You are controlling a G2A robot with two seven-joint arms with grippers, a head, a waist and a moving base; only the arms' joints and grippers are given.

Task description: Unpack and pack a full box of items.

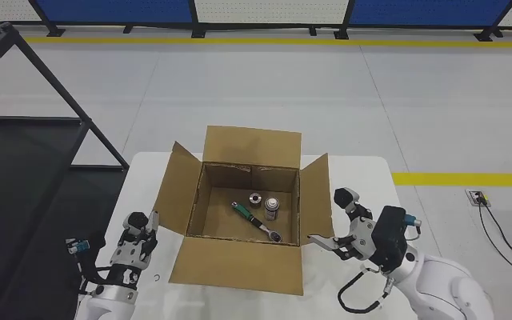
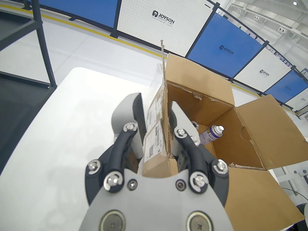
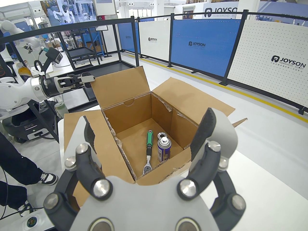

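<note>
The cardboard box (image 1: 252,144) sits in the middle of the white table (image 1: 148,172) with all four flaps folded outward, so its inside is open from above. On its floor are a green-handled ratchet wrench (image 3: 148,149), a spray can (image 3: 164,149) standing upright just beside the wrench, and a small round metal part (image 3: 162,135) beside the can. With these three items inside, the unpacking looks unfinished. The left gripper (image 2: 156,99) is at the near outer corner of the left flap (image 1: 182,188). Its fingers are apart, one on each side of the cardboard edge, straddling the flap rather than visibly clamping it. This probably places it to keep the flap out of the way or to steady the box. The right gripper (image 3: 148,115) hangs just outside the near right corner of the box, beside the right flap (image 1: 314,196). Its fingers are spread wide and empty, facing the contents. From there it seems set to reach in, most likely for the wrench or the can, both of which lie close to that corner.
</note>
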